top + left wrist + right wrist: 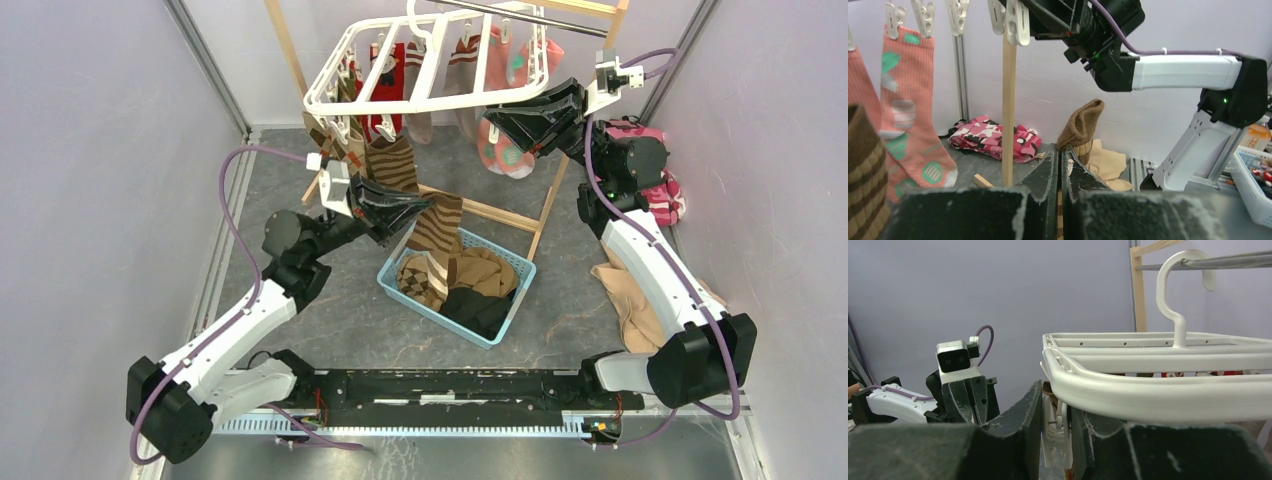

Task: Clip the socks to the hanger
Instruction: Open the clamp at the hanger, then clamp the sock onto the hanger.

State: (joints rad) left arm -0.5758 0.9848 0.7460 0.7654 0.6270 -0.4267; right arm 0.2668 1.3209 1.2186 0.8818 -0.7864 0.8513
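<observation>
One white plastic hanger [430,62] hangs by its hook from a metal rod [520,15] over the far edge of the bench. Its long axis runs left to right along that edge. The crossbars run near to far, and small white clips dangle round the rim.

Clipped socks [392,162] hang from it: brown striped ones at the left end, a red-and-black one, and pink socks [898,100] with green spots. They overlap too much for a sure count.

One light blue basket [512,306] at mid-bench holds a heap of brown argyle and black socks.

There are two arms. The left claw [405,212], below the hanger's near-left corner, is pressed together on one brown striped sock [440,225]. This sock hangs long axis downward, its lower end in the basket.

The right claw [520,125] is at the hanger's near-right corner, just under the rim. It pinches one clip [1055,437] between its fingers.
</observation>
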